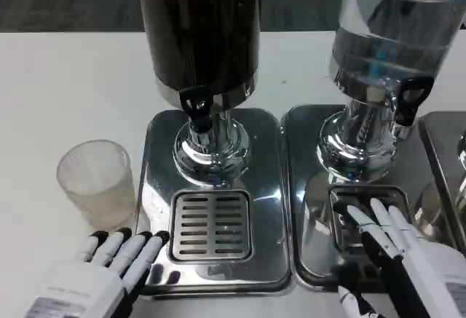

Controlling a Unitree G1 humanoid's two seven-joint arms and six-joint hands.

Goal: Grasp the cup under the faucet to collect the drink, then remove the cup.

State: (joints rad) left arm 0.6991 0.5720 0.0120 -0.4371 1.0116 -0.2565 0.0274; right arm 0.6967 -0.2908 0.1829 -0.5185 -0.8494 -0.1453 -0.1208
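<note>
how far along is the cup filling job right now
Nothing looks done. The clear ribbed plastic cup stands empty on the white table, left of the dark drink dispenser's black faucet, not on the slotted steel drip grate. The left hand lies open near the cup, not touching it; the right hand rests by the clear dispenser. Grasping, filling and removing remain.

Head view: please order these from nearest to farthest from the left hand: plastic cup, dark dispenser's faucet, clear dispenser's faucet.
From the left hand:
1. Plastic cup, just above the hand, on the table's left.
2. Dark dispenser's faucet, centre, over the left drip tray.
3. Clear dispenser's faucet, far right.
</note>
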